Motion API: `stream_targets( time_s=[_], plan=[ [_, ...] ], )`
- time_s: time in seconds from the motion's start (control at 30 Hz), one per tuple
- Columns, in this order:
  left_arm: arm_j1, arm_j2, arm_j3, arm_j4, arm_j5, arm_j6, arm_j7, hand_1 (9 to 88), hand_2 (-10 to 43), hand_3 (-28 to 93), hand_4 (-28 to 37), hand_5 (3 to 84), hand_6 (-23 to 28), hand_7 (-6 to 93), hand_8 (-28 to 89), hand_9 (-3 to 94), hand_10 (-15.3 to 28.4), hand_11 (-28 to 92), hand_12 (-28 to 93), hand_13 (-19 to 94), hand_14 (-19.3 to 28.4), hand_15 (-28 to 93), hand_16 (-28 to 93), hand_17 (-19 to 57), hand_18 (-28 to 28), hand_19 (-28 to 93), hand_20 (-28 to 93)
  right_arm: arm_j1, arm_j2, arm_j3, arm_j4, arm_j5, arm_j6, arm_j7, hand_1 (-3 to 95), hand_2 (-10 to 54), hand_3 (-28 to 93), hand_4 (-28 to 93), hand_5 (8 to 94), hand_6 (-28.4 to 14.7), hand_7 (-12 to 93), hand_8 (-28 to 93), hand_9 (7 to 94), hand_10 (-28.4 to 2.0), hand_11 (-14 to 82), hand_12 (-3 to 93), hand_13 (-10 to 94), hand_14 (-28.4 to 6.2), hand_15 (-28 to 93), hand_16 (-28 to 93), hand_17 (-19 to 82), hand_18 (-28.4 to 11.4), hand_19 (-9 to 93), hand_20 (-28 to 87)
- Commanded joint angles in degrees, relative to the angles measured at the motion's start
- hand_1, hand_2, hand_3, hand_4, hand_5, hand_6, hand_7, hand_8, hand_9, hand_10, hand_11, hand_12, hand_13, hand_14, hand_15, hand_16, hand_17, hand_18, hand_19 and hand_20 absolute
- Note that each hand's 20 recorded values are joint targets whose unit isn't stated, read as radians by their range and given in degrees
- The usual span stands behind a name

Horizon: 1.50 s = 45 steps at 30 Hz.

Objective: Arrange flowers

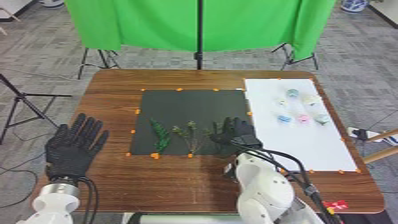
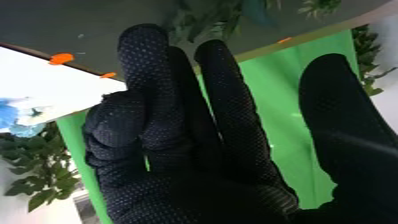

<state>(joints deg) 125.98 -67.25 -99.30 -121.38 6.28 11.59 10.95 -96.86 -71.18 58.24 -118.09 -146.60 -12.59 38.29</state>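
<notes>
- Near the centre of the head view, slightly right, the right hand [image 1: 241, 137] is over the right edge of the black mat [image 1: 178, 102], its fingers extended and clasping nothing that I can make out.
- At the centre-left of the frame, a dark green stem [image 1: 160, 134] lies on the mat, with a lighter, branching sprig [image 1: 192, 134] to its right, nearer the hand.
- At the right of the frame, a pink flower head [image 1: 303, 119] and several blue and pale flower heads [image 1: 292, 93] sit on the white sheet [image 1: 306, 145], spaced apart from one another.
- At the left of the frame, the left hand [image 1: 73, 152] is released and spread, well apart from the stems.
- Beyond the fingertips in the right wrist view, leafy greenery [image 2: 206, 21] lies on the mat; whether any leaf touches the glove, I cannot tell. The thumb stands away from the fingers, one of which is bent more than the rest.
- The step in hand looks like taking up a stem. To do it well, the hand should bring thumb and fingers in on either side of the bare stalk, low over the mat, then close gently so the leaves are not crushed. Lifting straight up, clear of its neighbours, would keep the foliage from tangling or dragging another stem along.
</notes>
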Motion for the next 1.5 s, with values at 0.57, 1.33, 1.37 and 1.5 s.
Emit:
stream_targets(
  time_s=[0.57,1.33,1.37,1.5],
  plan=[
    [1.1,-0.95,-0.42,0.2,0.26,0.92,-1.14,30.9,11.7,74,-23.0,42.1,6.6,13.5,-10,37.2,12.0,18,12,30,12.3,34,-4,-1.9,12.9,27,16,-3.3,1.1,-0.6,5.3,-11.8,3.4,-6.5,65.7,-9.5,68,-28,64.7,-5.0,17,-9,76.0,-14.7,11.4,38.3,68,-9.0,52,46,38,-25.9,91,36],
    [0.8,-1.01,-0.45,0.24,1.15,-1.35,-0.9,31.8,10.6,74,-22.4,42.1,6.9,13.2,-10,37.1,12.4,18,12,29,12.8,34,-4,-2.1,13.0,27,16,0.7,6.0,6.6,2.5,-10.4,8.9,-0.9,59.2,-9.5,71,-28,59.7,-7.3,12,-9,66.9,-18.8,22.8,23.9,64,-12.7,58,43,38,-26.6,92,34],
    [0.8,-1.08,-0.57,0.63,1.94,-3.02,-0.98,31.8,10.6,74,-22.4,42.1,6.9,13.1,-10,37.1,12.5,18,12,29,12.9,34,-4,-2.2,13.1,28,16,1.0,6.6,8.1,2.5,-10.5,5.2,-1.0,58.9,-9.5,72,-28,58.9,-7.4,12,-9,64.1,-19.5,22.2,22.0,60,-13.6,58,42,37,-26.6,92,34],
    [0.7,-1.1,-0.68,1.07,3.64,-5.81,-1.13,31.2,11.5,73,-23.0,41.4,6.7,12.5,-10,36.4,12.6,18,11,29,13.2,34,-4,-2.4,13.1,27,16,1.1,8.6,11.9,4.1,-9.6,1.0,-1.3,54.5,-9.5,79,-28,52.6,-8.4,11,-10,47.8,-23.1,15.3,17.2,40,-21.2,58,21,31,-27.7,91,36]
  ],
)
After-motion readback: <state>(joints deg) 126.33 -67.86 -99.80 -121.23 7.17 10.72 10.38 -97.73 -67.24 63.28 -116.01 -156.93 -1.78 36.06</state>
